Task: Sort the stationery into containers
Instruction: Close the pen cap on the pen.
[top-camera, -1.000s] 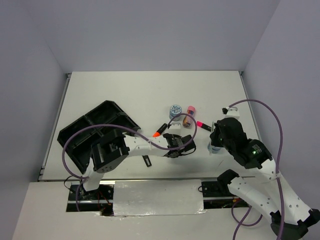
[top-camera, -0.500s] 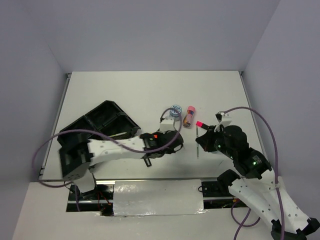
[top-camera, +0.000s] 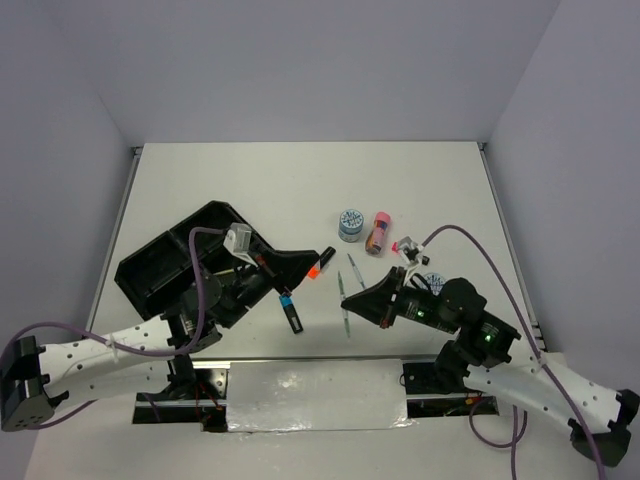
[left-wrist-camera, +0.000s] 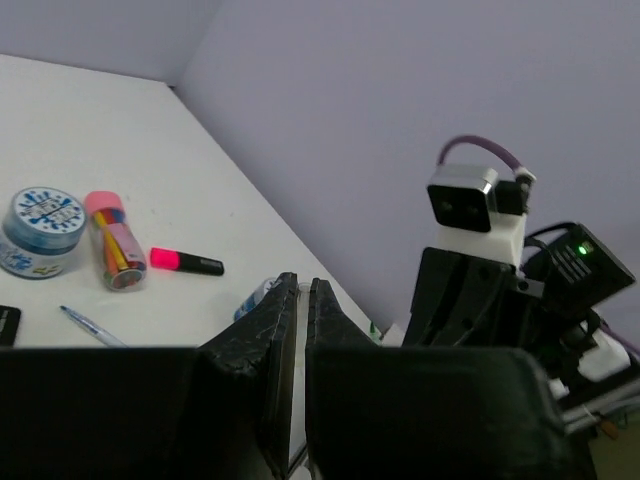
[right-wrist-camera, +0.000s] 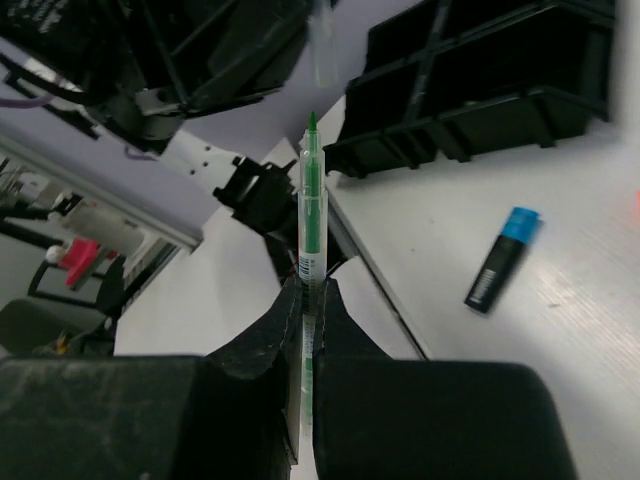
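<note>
R gripper (right-wrist-camera: 309, 292): fingers pinched on a thin green-tipped pen (right-wrist-camera: 309, 190), which sticks out past the tips, near-centre of the table (top-camera: 300, 180). L gripper (left-wrist-camera: 298, 292): fingers pinched on a small, thin, clear thing, just right of the black tray (top-camera: 165, 250). Orange-cap highlighter (top-camera: 318, 263) lies by the L tips in the top view; blue-cap highlighter (top-camera: 289, 311) lies nearer. Far-right of those: lidded jar (top-camera: 350, 222) w/ pink-orange tube (top-camera: 377, 233) just beside it, pink-cap highlighter (left-wrist-camera: 185, 262), 2nd pen (top-camera: 356, 271). 2nd lidded jar (top-camera: 432, 282) sits by the R wrist.
</note>
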